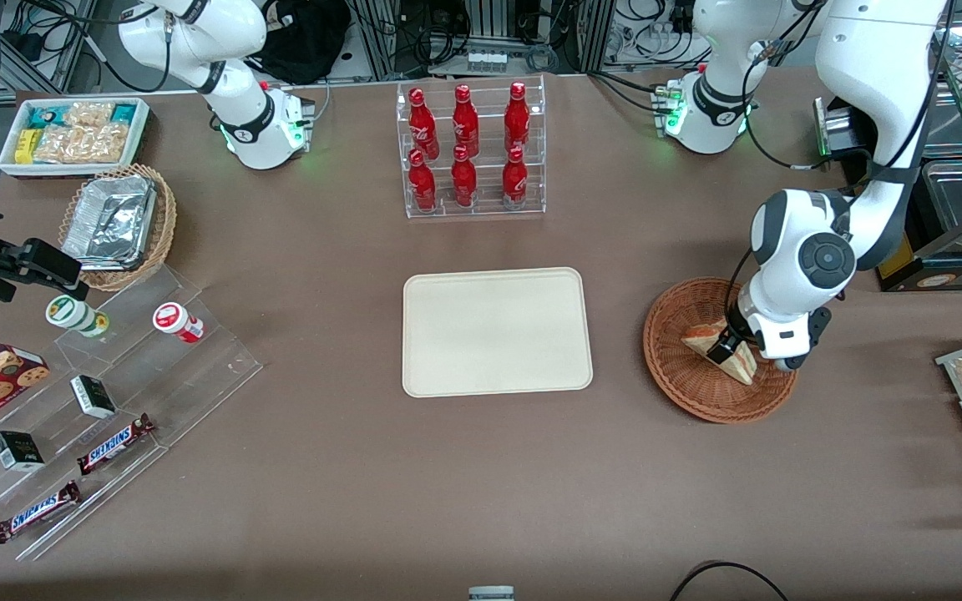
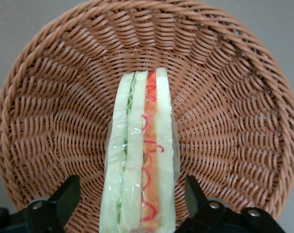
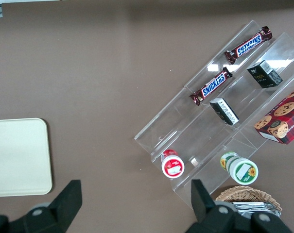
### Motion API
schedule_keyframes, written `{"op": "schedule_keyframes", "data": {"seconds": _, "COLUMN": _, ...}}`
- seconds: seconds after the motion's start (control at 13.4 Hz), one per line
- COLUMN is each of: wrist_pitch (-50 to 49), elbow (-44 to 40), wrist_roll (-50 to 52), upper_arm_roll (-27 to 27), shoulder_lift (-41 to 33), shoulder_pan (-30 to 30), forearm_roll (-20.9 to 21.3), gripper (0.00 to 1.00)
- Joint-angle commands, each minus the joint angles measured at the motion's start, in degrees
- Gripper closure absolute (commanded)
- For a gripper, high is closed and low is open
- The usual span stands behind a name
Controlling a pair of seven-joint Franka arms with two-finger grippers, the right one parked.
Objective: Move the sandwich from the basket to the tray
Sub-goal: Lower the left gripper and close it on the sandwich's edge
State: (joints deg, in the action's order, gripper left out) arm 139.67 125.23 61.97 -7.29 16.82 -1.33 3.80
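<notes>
While our gripper (image 1: 727,351) hangs above the basket (image 1: 671,355), its fingers (image 2: 64,196) stand spread on either side of the sandwich (image 2: 142,160), with gaps showing on both flanks.

We see the plastic-wrapped sandwich resting on edge on the reddish-brown wicker, its white bread, green and orange-red layers facing our wrist camera. We find the cream tray (image 1: 496,330) lying flat beside the basket, toward the parked arm's end of the table, with nothing on it.
</notes>
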Motion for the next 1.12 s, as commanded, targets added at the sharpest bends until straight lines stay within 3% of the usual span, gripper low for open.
{"op": "schedule_keyframes", "data": {"seconds": 0.0, "wrist_pitch": 1.1, "elbow": 0.3, "wrist_roll": 2.8, "upper_arm_roll": 0.1, "shoulder_lift": 0.5, "shoulder_pan": -0.4, "forearm_roll": 0.0, "gripper": 0.69}}
{"op": "schedule_keyframes", "data": {"seconds": 0.07, "wrist_pitch": 1.0, "elbow": -0.1, "wrist_roll": 2.8, "upper_arm_roll": 0.1, "shoulder_lift": 0.8, "shoulder_pan": -0.4, "forearm_roll": 0.1, "gripper": 0.85}}
{"op": "schedule_keyframes", "data": {"seconds": 0.15, "wrist_pitch": 0.9, "elbow": -0.2, "wrist_roll": 2.7, "upper_arm_roll": 0.1, "shoulder_lift": 0.8, "shoulder_pan": -0.4, "forearm_roll": 0.1, "gripper": 0.87}}
{"op": "schedule_keyframes", "data": {"seconds": 0.37, "wrist_pitch": -4.6, "elbow": -3.7, "wrist_roll": 2.5, "upper_arm_roll": 0.1, "shoulder_lift": -0.8, "shoulder_pan": -1.6, "forearm_roll": 0.2, "gripper": 0.88}}
{"op": "schedule_keyframes", "data": {"seconds": 0.75, "wrist_pitch": -33.5, "elbow": -24.0, "wrist_roll": -0.5, "upper_arm_roll": 0.1, "shoulder_lift": -2.0, "shoulder_pan": -4.9, "forearm_roll": 1.4, "gripper": 0.89}}
{"op": "schedule_keyframes", "data": {"seconds": 1.04, "wrist_pitch": -42.6, "elbow": -32.8, "wrist_roll": -5.5, "upper_arm_roll": 0.1, "shoulder_lift": -1.8, "shoulder_pan": -11.8, "forearm_roll": 1.3, "gripper": 0.89}}
